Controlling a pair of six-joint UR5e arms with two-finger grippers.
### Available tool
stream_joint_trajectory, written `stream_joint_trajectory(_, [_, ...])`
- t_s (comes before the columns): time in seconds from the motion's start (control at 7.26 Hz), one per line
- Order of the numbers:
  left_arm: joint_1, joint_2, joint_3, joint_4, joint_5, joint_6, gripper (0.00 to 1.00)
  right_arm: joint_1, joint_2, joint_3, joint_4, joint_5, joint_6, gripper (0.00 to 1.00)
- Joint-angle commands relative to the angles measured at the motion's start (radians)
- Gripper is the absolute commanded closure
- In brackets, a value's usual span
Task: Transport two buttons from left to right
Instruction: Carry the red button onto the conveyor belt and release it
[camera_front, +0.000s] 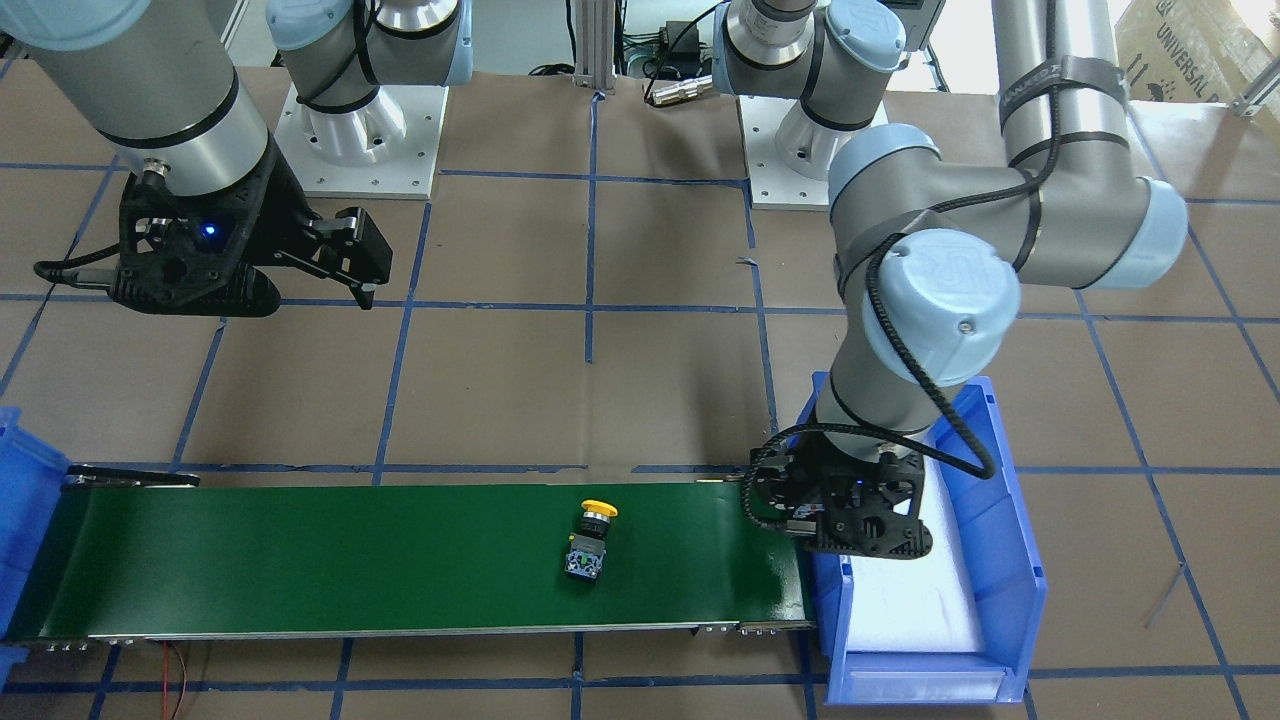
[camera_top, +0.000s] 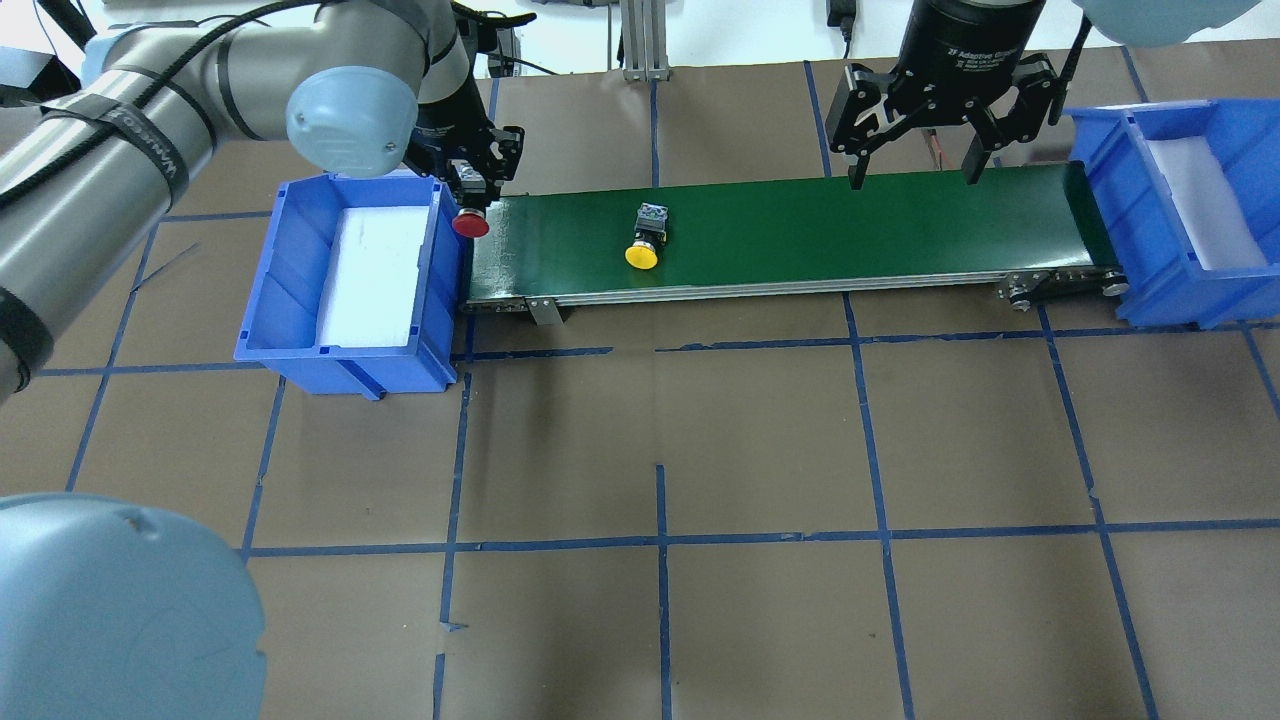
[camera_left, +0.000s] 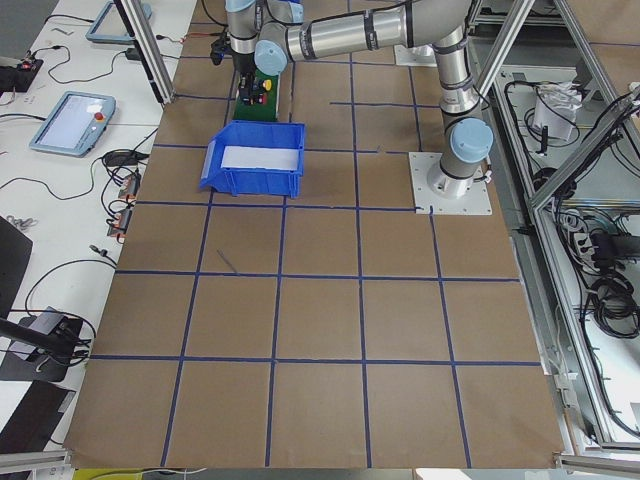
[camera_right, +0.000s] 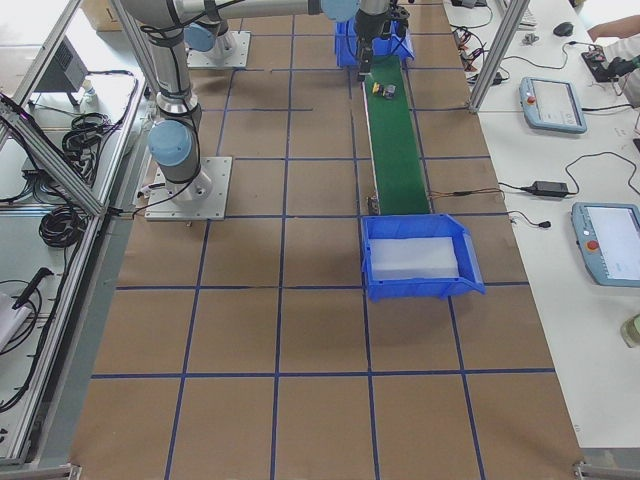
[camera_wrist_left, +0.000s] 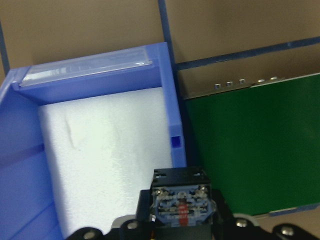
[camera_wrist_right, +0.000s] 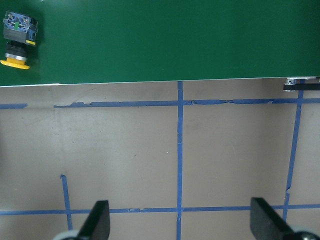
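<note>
A conveyor belt (camera_top: 800, 235) is lying between a left bin (camera_top: 340, 362) and a right bin (camera_top: 1165, 295). One button (camera_top: 645, 238) is lying on the belt. A second button (camera_top: 470, 224) is hanging above the left bin's belt-side edge.

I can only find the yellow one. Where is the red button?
In the overhead view the red button is at the left, held in the left pincer above where the blue bin meets the green conveyor belt.

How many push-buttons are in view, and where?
2. The yellow button lies on its side on the green belt; the red button is held in the left gripper at the belt's end by the blue bin.
</note>
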Motion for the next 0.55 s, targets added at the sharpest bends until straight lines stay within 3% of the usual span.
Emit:
stream_joint_trajectory(0.0, [-0.013, -0.100, 0.004, 0.094, 0.000, -0.032, 0.86, -0.001, 0.000, 0.000, 0.000, 0.000, 0.000, 0.00])
stream_joint_trajectory(0.14, [-0.013, -0.111, 0.004, 0.105, 0.002, -0.032, 0.86, -0.001, 0.000, 0.000, 0.000, 0.000, 0.000, 0.00])
stream_joint_trajectory(0.41, [-0.011, -0.105, -0.001, 0.085, 0.005, -0.032, 0.70, -0.001, 0.000, 0.000, -0.001, 0.000, 0.000, 0.00])
